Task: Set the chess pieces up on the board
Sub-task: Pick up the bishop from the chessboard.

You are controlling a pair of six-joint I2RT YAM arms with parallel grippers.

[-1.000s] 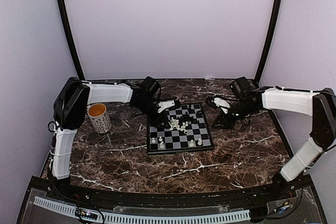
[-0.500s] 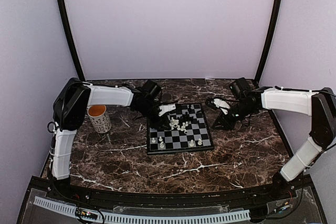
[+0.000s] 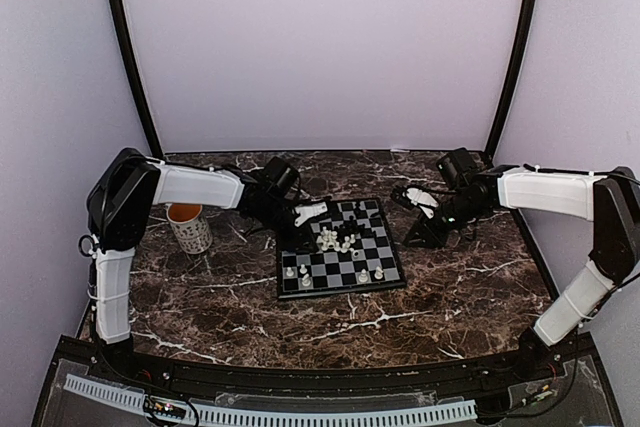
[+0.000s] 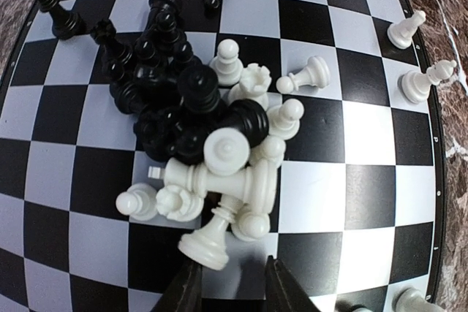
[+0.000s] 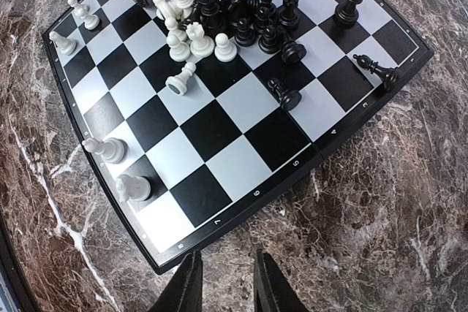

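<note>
Small digits [image 5: 256, 193] run along the board [image 5: 219, 118] border in my right wrist view. Only the overhead shows the mug [image 3: 188, 225] at the board's 9 o'clock on the marble desk [image 3: 450, 287]. Black and white chess pieces [image 4: 212, 144] lie heaped mid-board, with a few upright near the edges. My left tool [image 4: 228, 283] and right tool [image 5: 223, 283] are each slightly parted and empty.

Piece pile [image 4: 205, 133] crowds board [image 3: 338, 269] centre; surrounding squares open; mug [image 3: 188, 224] stands well left.
</note>
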